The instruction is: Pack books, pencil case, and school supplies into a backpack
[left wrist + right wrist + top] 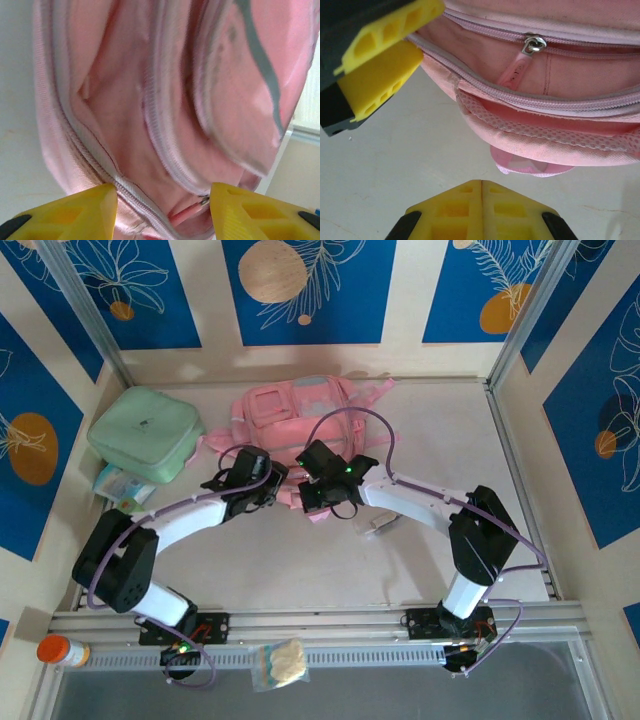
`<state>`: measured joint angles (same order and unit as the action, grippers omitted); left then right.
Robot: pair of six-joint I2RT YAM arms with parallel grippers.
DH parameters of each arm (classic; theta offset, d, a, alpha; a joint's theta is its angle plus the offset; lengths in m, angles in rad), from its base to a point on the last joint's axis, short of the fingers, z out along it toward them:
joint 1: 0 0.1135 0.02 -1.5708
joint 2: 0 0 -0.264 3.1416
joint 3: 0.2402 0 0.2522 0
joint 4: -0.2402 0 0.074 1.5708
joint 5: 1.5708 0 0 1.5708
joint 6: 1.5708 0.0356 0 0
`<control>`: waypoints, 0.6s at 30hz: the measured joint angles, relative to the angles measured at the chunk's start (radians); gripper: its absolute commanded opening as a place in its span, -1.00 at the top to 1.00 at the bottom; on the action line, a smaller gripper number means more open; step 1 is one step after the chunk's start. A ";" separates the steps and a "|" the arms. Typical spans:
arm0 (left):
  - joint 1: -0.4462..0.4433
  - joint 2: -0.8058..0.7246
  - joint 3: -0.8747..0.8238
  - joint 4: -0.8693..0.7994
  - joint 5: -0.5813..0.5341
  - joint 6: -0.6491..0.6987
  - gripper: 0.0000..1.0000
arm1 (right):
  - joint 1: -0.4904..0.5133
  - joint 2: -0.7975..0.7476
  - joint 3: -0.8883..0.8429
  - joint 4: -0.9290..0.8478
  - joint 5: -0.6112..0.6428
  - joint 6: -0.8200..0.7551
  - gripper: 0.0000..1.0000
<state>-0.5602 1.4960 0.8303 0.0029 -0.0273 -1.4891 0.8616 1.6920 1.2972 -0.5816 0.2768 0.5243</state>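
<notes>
The pink backpack lies at the back middle of the table, its near end towards both arms. My left gripper hovers open over its unzipped mouth. The zip track and a pink zip pull lie between the yellow fingers, which do not clamp them. My right gripper is shut and empty, just off the bag's near edge, above bare table. A flat white pouch with bluish print, the pencil case as far as I can tell, lies half under the green case. The books are out of view.
A large mint-green zip case sits at the back left. A small white object lies partly under the right forearm. An orange-capped bottle and a clear bag rest on the front rail. Patterned walls close in three sides.
</notes>
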 measured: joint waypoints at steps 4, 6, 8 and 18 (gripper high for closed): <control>-0.002 0.005 0.017 0.003 -0.024 -0.021 -0.02 | -0.021 0.000 0.003 -0.003 -0.008 0.011 0.94; -0.002 0.005 0.019 0.005 -0.032 -0.023 -0.02 | -0.039 0.000 0.011 -0.013 -0.015 0.019 0.89; -0.003 0.000 0.019 0.002 -0.035 -0.023 -0.04 | -0.063 0.001 0.029 -0.019 -0.030 0.030 0.80; -0.001 0.031 0.090 -0.040 -0.052 -0.021 0.22 | -0.113 0.129 0.167 -0.042 -0.093 0.058 0.52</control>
<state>-0.5613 1.5265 0.9207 -0.0372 -0.0795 -1.5097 0.7486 1.8210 1.4647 -0.6231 0.1833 0.5827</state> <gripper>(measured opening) 0.408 0.233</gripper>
